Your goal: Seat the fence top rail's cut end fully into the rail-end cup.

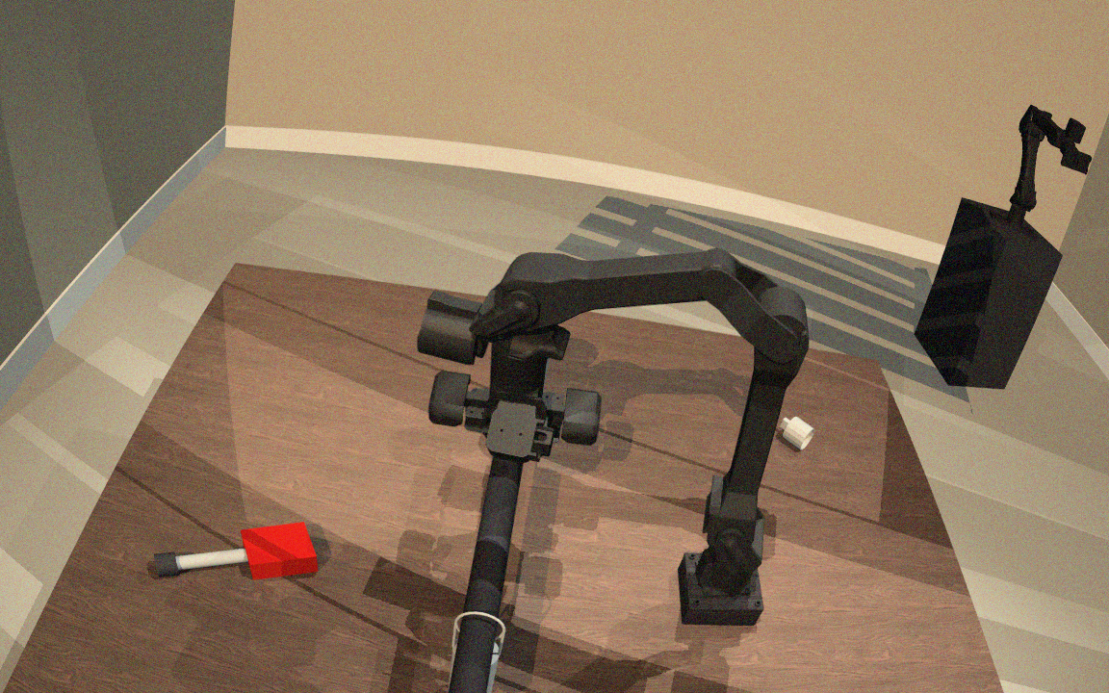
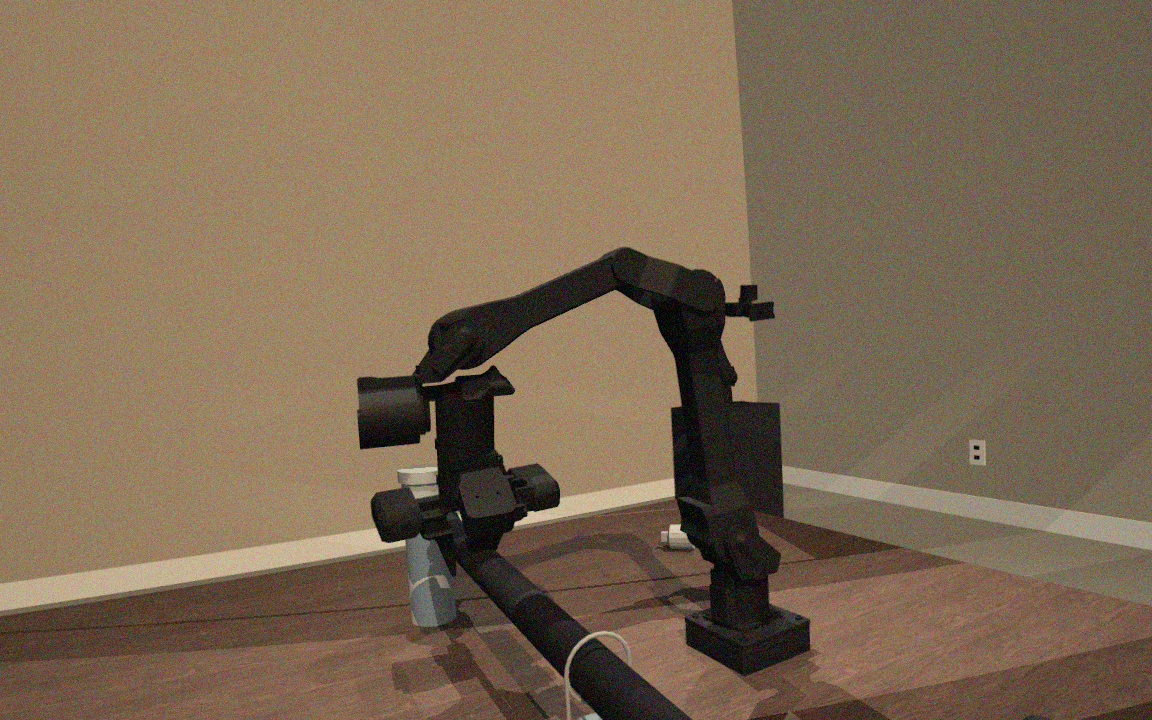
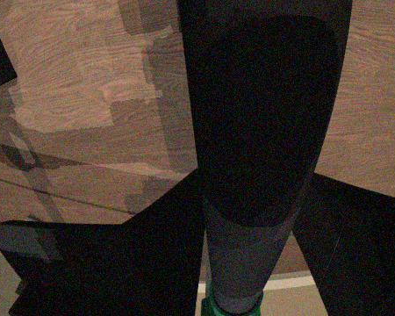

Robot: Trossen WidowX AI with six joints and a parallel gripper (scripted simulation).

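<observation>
The dark rail (image 1: pixel 494 526) (image 2: pixel 553 626) (image 3: pixel 250 259) slopes through the thin pale loop (image 1: pixel 479 614) (image 2: pixel 599 634) of the loop cap. My gripper (image 3: pixel 238 174) is shut on the rail near its far end, one finger on each side. In the exterior view the big post (image 2: pixel 432 591) stands upright behind the gripper, with its white cap (image 2: pixel 417 476) on top. The green end cup (image 3: pixel 208 307) shows at the bottom edge of the wrist view, with the rail's end at its mouth. How deep the end sits cannot be told. The brace band is hidden behind the gripper.
A red-headed mallet (image 1: pixel 280 551) lies on the wooden table (image 1: pixel 351 430) at the left. A small white fitting (image 1: pixel 797 432) (image 2: pixel 677 537) lies behind my arm's base (image 1: pixel 720 594) (image 2: pixel 746 640). A black pedestal (image 1: pixel 990 293) (image 2: pixel 757 456) with another arm stands beyond the table.
</observation>
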